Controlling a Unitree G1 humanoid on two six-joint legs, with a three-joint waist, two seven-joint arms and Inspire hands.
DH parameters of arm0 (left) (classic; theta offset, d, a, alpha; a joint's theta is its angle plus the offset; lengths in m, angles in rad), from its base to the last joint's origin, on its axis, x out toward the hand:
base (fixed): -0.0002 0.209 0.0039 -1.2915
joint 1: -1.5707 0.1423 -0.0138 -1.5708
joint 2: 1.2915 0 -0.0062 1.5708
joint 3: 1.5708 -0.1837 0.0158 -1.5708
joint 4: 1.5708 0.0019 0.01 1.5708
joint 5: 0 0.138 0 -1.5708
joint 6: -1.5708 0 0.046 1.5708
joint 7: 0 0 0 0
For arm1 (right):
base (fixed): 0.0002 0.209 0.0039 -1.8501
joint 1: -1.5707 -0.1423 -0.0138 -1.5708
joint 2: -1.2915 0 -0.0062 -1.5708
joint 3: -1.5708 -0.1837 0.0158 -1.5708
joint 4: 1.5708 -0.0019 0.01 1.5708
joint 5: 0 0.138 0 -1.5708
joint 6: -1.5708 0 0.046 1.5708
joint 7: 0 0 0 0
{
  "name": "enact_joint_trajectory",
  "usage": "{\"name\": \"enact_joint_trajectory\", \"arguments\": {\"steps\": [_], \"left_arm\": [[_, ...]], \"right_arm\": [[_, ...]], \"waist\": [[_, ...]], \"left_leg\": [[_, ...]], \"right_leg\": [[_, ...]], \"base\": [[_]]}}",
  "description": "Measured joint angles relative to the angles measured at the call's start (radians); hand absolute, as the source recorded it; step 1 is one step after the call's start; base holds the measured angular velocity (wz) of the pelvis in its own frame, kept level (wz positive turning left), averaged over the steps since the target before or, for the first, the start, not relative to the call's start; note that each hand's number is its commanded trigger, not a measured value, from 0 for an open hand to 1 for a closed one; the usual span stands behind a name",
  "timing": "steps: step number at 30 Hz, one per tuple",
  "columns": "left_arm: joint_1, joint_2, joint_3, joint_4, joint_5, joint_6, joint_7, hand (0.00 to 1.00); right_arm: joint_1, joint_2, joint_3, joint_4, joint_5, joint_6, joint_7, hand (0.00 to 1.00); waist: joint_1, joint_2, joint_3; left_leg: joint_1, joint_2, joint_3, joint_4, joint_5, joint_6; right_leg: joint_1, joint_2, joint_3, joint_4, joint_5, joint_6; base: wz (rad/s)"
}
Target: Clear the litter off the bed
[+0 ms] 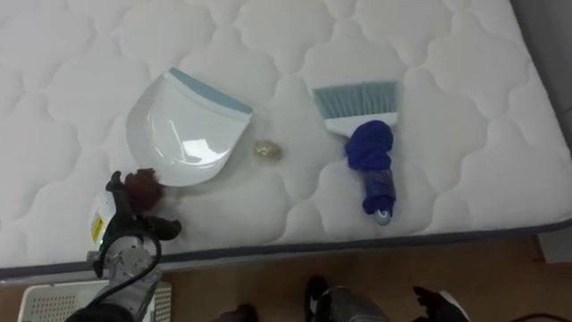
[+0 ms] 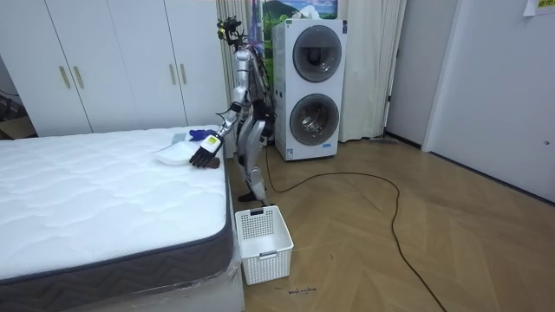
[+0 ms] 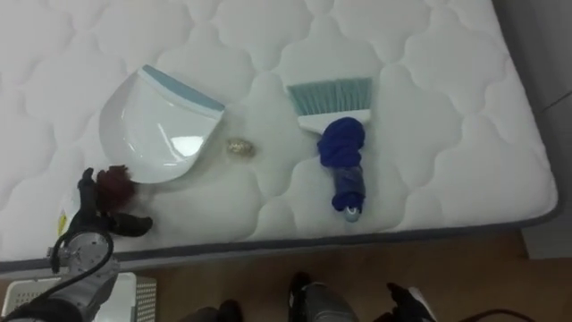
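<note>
Bed [image 1: 447, 179] holds crumpled scrap [image 1: 267, 150], up and right of fingers, between dustpan [image 1: 183, 130] and brush [image 1: 362, 112]. Left hand [image 1: 134, 228] at dustpan's red handle [image 1: 141, 185]; fingers [image 1: 116, 192] spread, apparently not yet gripping. Step: reaching for dustpan. Next: curl fingers round handle.

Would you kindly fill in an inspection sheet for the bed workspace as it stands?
Surface: white quilted mattress, no sheet.
Job's things: white dustpan and blue-handled brush lie apart on it.
Clutter: small crumpled scrap just right of the dustpan, between the two.
Robot hands: left robot hand at the dustpan's dark red handle; grip unclear.
Cables: only the robot's own, trailing across the wooden floor.
Surroundings: white basket on the floor beside the bed, stacked washing machines, wardrobe.
</note>
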Motion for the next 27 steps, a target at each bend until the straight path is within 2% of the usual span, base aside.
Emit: {"name": "enact_joint_trajectory", "arguments": {"steps": [4,7,11,15,16,17,18,20,22,25,27], "left_arm": [[-0.048,0.023,0.004,0.014,0.003,0.000,0.000,0.00],[-0.081,0.031,0.003,0.014,0.005,0.000,0.000,0.00],[-0.102,0.033,0.002,0.013,0.007,0.003,0.001,0.00],[-0.103,0.041,-0.001,0.016,0.006,0.026,-0.003,0.00],[-0.103,0.042,-0.001,0.021,0.005,0.027,-0.004,0.03],[-0.103,0.042,-0.001,0.028,0.005,0.030,-0.007,0.07],[-0.103,0.042,-0.002,0.030,0.005,0.033,-0.010,0.45],[-0.103,0.042,-0.003,0.032,0.005,0.039,-0.020,0.66],[-0.103,0.044,-0.007,0.033,0.004,0.046,-0.022,1.00],[-0.112,0.066,-0.024,0.035,0.005,0.053,-0.017,1.00],[-0.138,0.096,-0.040,0.057,0.005,0.066,-0.027,1.00]], "right_arm": [[-0.005,-0.004,0.002,-0.006,-0.009,0.000,0.001,0.00],[0.002,-0.004,0.005,-0.018,-0.009,0.002,0.005,0.00],[0.004,-0.005,0.009,-0.030,-0.009,0.011,0.009,0.00],[0.002,-0.006,0.017,-0.036,-0.001,0.031,0.009,0.00],[0.002,-0.007,0.019,-0.036,0.001,0.034,0.008,0.00],[0.004,-0.008,0.026,-0.036,0.001,0.038,0.008,0.00],[0.007,-0.009,0.040,-0.036,0.000,0.044,0.008,0.00],[0.015,-0.010,0.055,-0.035,0.000,0.054,0.008,0.00],[0.019,-0.012,0.055,-0.034,-0.002,0.066,0.008,0.00],[0.025,-0.014,0.056,-0.036,-0.008,0.084,0.008,0.00],[0.029,-0.018,0.056,-0.036,-0.019,0.097,0.008,0.00]], "waist": [[-0.015,0.007,0.0079],[-0.021,0.009,0.0097],[-0.029,0.009,0.0097],[-0.039,0.008,0.0095],[-0.040,0.008,0.0095],[-0.042,0.008,0.0095],[-0.045,0.008,0.0095],[-0.045,0.008,0.0095],[-0.046,0.008,0.0094],[-0.049,0.009,0.0091],[-0.055,0.008,0.0091]], "left_leg": [[-0.034,0.005,0.002,0.049,-0.020,0.005],[-0.061,0.005,0.008,0.077,-0.031,0.009],[-0.077,0.007,0.012,0.095,-0.040,0.009],[-0.096,0.008,0.029,0.122,-0.046,0.009],[-0.098,0.007,0.030,0.125,-0.051,0.009],[-0.101,0.005,0.033,0.129,-0.057,0.008],[-0.104,0.005,0.033,0.134,-0.061,0.009],[-0.111,0.007,0.033,0.145,-0.064,0.007],[-0.123,0.006,0.034,0.158,-0.068,0.008],[-0.155,0.006,0.034,0.189,-0.074,0.009],[-0.169,0.002,0.036,0.204,-0.078,0.014]], "right_leg": [[-0.032,-0.007,0.000,0.042,-0.015,0.001],[-0.064,-0.017,0.001,0.075,-0.026,0.001],[-0.086,-0.018,0.005,0.093,-0.029,-0.002],[-0.117,-0.022,0.020,0.133,-0.043,-0.005],[-0.123,-0.024,0.023,0.140,-0.046,-0.005],[-0.129,-0.026,0.026,0.151,-0.050,-0.007],[-0.134,-0.029,0.026,0.160,-0.055,-0.007],[-0.140,-0.029,0.025,0.169,-0.059,-0.010],[-0.155,-0.033,0.029,0.187,-0.064,-0.011],[-0.186,-0.039,0.029,0.217,-0.068,-0.015],[-0.202,-0.052,0.031,0.240,-0.074,-0.013]], "base": [[0.00],[-0.02],[-0.07],[-0.06],[-0.12],[-0.03],[0.00],[0.02],[0.00],[0.02],[0.09]]}}
